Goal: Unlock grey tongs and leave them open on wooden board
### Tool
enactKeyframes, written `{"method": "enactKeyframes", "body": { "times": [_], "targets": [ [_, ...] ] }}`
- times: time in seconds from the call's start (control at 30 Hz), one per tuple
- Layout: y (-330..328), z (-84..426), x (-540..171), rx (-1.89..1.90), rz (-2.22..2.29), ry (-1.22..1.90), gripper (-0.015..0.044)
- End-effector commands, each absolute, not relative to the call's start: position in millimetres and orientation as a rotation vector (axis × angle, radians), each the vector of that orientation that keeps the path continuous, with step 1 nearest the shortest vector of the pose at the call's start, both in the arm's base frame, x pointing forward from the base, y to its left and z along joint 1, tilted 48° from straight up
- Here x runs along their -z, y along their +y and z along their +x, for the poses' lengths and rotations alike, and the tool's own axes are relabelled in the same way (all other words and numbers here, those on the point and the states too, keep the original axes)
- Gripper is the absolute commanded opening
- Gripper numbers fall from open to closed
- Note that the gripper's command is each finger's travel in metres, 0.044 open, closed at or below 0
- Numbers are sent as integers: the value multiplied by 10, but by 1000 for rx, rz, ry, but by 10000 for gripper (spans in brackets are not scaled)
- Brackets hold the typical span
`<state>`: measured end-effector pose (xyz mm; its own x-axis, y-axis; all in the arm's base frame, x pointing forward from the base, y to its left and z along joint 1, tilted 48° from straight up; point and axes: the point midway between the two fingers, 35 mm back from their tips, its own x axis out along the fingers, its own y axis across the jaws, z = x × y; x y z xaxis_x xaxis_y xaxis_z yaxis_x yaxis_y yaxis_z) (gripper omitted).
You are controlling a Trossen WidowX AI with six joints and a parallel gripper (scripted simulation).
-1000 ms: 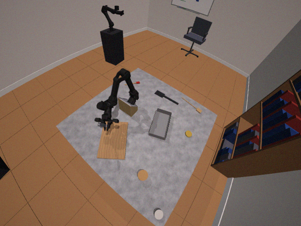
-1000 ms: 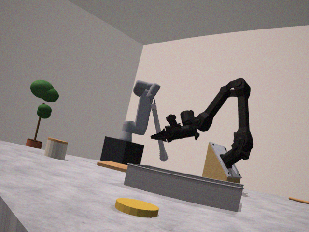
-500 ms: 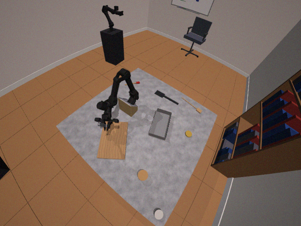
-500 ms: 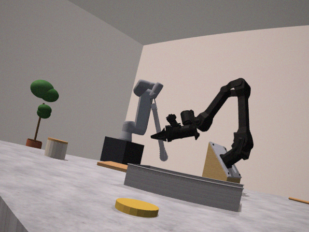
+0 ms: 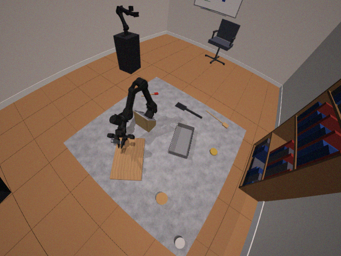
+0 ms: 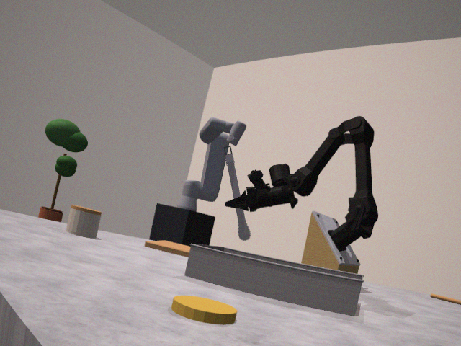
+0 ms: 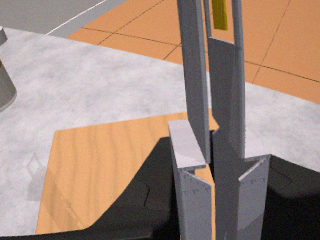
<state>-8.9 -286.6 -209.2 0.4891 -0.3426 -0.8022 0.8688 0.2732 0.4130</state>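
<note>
The grey tongs (image 6: pixel 232 171) (image 7: pixel 193 75) are held in the air, nearly upright, with the looped hinge end up and the rounded tips down in the exterior view. My gripper (image 5: pixel 120 145) (image 6: pixel 227 203) (image 7: pixel 187 143) is shut on them between the hinge end and the tips. The two arms lie close together, with a narrow gap in the wrist view. The wooden board (image 5: pixel 126 169) (image 6: pixel 166 246) (image 7: pixel 100 160) lies flat below; the gripper is above its end nearest the robot's base. The lock itself cannot be made out.
The empty roasting tin (image 5: pixel 177 154) (image 6: pixel 271 277) stands beside the board. A yellow disc (image 5: pixel 213 151) (image 6: pixel 204 308), a black spatula (image 5: pixel 189 110), a wooden utensil (image 5: pixel 217 119), a wooden-lidded pot (image 5: pixel 161 198) (image 6: pixel 83 222) and a white round item (image 5: pixel 179 242) are farther out.
</note>
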Motion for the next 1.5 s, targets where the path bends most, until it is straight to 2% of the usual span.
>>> {"method": "enactKeyframes", "body": {
  "times": [0.0,0.73,1.47],
  "targets": [
    [-2911,-89,2111,891,979,659,-150],
    [-3091,-58,2509,754,1172,903,-150],
    [-3166,4,2599,576,1325,1179,-150]
  ]
}}
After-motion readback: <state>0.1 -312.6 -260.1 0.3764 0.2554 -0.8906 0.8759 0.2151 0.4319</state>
